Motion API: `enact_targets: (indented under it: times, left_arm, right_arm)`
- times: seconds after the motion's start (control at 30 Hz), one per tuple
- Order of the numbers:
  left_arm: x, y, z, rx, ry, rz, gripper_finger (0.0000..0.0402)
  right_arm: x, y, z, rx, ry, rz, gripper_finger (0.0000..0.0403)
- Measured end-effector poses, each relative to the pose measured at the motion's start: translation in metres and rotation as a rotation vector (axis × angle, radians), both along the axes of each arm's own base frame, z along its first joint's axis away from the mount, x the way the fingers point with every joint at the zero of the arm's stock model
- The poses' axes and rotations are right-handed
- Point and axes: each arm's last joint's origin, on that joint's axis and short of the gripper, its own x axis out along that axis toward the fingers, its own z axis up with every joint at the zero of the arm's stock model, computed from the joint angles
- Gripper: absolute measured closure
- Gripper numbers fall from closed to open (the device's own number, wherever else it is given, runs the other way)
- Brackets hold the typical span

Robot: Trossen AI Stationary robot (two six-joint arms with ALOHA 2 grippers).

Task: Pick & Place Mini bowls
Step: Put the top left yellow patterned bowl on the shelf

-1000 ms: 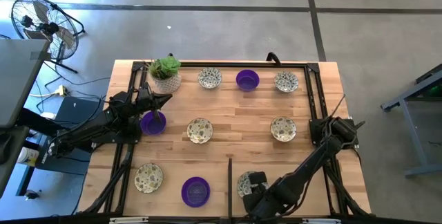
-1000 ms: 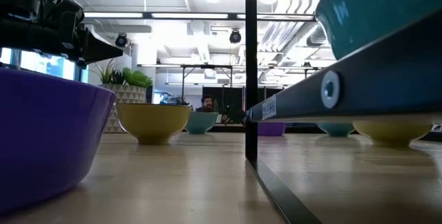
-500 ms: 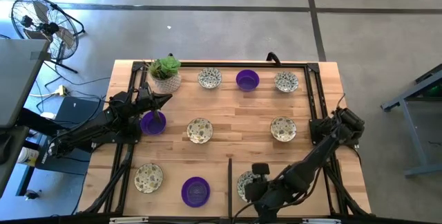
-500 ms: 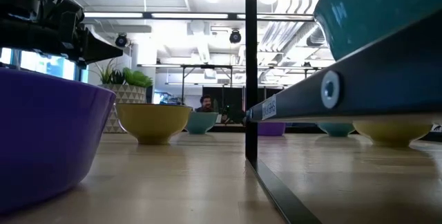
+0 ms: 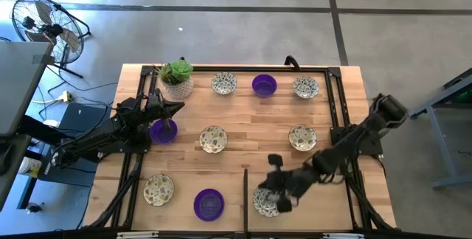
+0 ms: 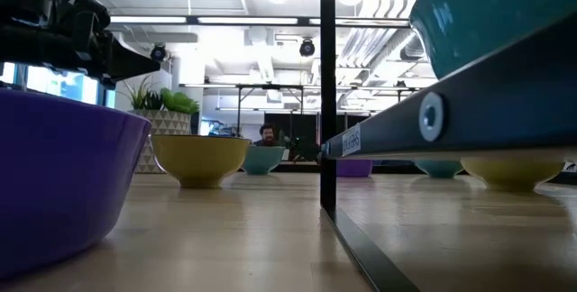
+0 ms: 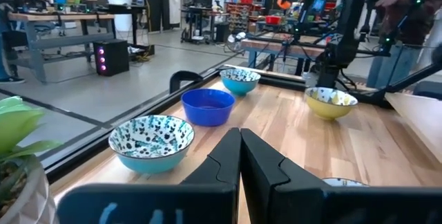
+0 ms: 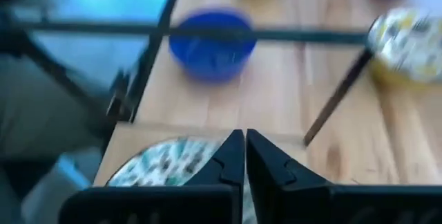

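1. The right gripper (image 5: pixel 276 195) hangs over the near edge of the table (image 5: pixel 243 132), directly above a speckled bowl (image 5: pixel 264 199). In the right wrist view its two dark fingers (image 8: pixel 235 158) are pressed together with nothing between them, and the bowl's rim (image 8: pixel 166 160) lies just past the tips. It looks like a missed or rehearsed grasp rather than a hold.

2. The left gripper (image 5: pixel 169 125) rests over a purple bowl (image 5: pixel 162 131) at its own side of the table, beside the potted plant (image 5: pixel 177 77). Its fingers (image 7: pixel 242 158) are also pressed together and hold nothing. I judge this arm is waiting.

3. Ahead of the left gripper, three more bowls stand in a row along the far edge: speckled (image 5: pixel 223 83), purple (image 5: pixel 264 85), speckled (image 5: pixel 306 86).

4. The remaining bowls sit well apart in a loose grid, spacing that leaves room for fingers to straddle a rim.
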Motion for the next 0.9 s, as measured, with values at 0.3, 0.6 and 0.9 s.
enact_targets:
  times: [0.3, 0.6, 0.9]
  left_arm:
    - [0.0, -0.001, 0.0, -0.05, -0.019, -0.024, 0.0401]
    - [0.0, -0.001, 0.0, -0.042, -0.013, -0.025, 0.0401]
    - [0.0, -0.001, 0.0, -0.042, -0.012, -0.03, 0.0401]
  right_arm:
    - [-0.036, -0.069, -0.015, -0.014, -0.401, -0.031, 0.04]
    - [-0.063, -0.124, -0.033, -0.007, -0.501, -0.194, 0.0401]
    - [-0.066, -0.159, -0.033, -0.113, -0.522, -0.318, 0.0402]
